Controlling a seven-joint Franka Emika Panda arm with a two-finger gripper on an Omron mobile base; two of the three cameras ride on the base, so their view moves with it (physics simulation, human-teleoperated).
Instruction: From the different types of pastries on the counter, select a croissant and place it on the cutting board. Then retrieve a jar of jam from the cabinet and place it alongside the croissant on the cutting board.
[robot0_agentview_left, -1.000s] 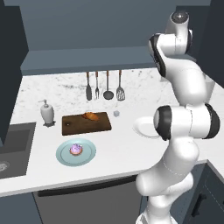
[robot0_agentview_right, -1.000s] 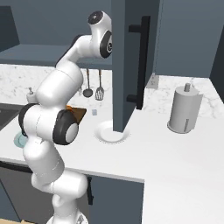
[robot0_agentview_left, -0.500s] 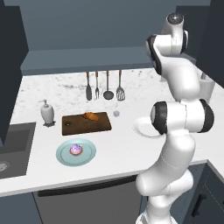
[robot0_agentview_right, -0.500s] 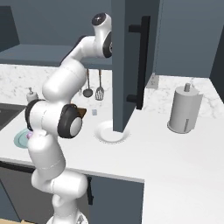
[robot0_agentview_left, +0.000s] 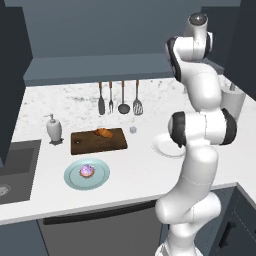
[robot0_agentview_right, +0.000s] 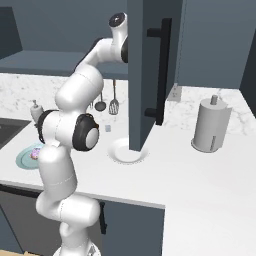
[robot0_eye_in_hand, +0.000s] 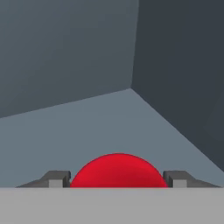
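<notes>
Between the gripper (robot0_eye_in_hand: 118, 183) tips you have the red jar (robot0_eye_in_hand: 118, 171), a finger (robot0_eye_in_hand: 56, 179) close on each side; whether the jaws already pinch it, you cannot tell. Beyond it, bare cabinet (robot0_eye_in_hand: 65, 57) floor runs to the back corner. Far below the hand, the croissant (robot0_agentview_left: 104, 133) already lies on the board (robot0_agentview_left: 98, 141), so the first half looks done. You have left to secure the jar, draw it out and set it beside the croissant.

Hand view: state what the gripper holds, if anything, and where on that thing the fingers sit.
The jar of jam sits between the gripper's fingertips, one at each side of its round red body. Whether they already clamp it cannot be told.
</notes>
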